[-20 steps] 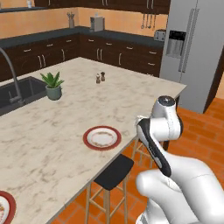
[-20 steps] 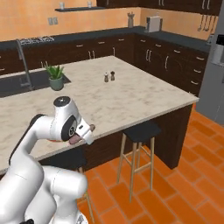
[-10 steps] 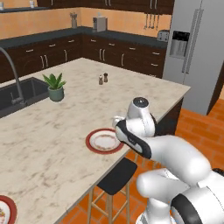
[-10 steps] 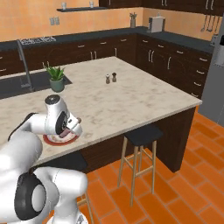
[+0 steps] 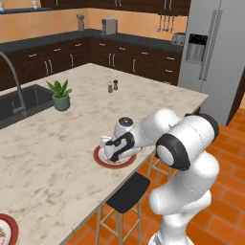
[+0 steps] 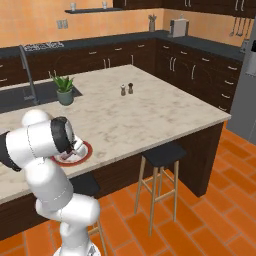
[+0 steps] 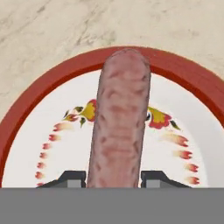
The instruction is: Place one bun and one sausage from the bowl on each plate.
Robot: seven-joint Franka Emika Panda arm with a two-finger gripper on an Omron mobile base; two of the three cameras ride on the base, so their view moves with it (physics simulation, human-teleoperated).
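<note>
L to R on the marble surface [image 5: 57, 139]: a 2nd plate [image 5: 5, 230] at the near left corner w/ its floral print showing, the rest cut off; sink [image 5: 19, 103] w/ tap; potted plant [image 5: 60, 94] just right of sink; salt & pepper pair [image 5: 112, 86] further back, well apart from the rest. Near the front edge sits the plate [image 5: 102, 159], above a stool [image 5: 128, 192]. End effector [image 5: 111, 150] low over that plate, closed on the sausage [image 7: 120, 118]; fingertips [image 7: 72, 178] flank its near end. Sausage points out across plate centre; can't tell if it touches the plate. No. of items on plate unclear from base views
</note>
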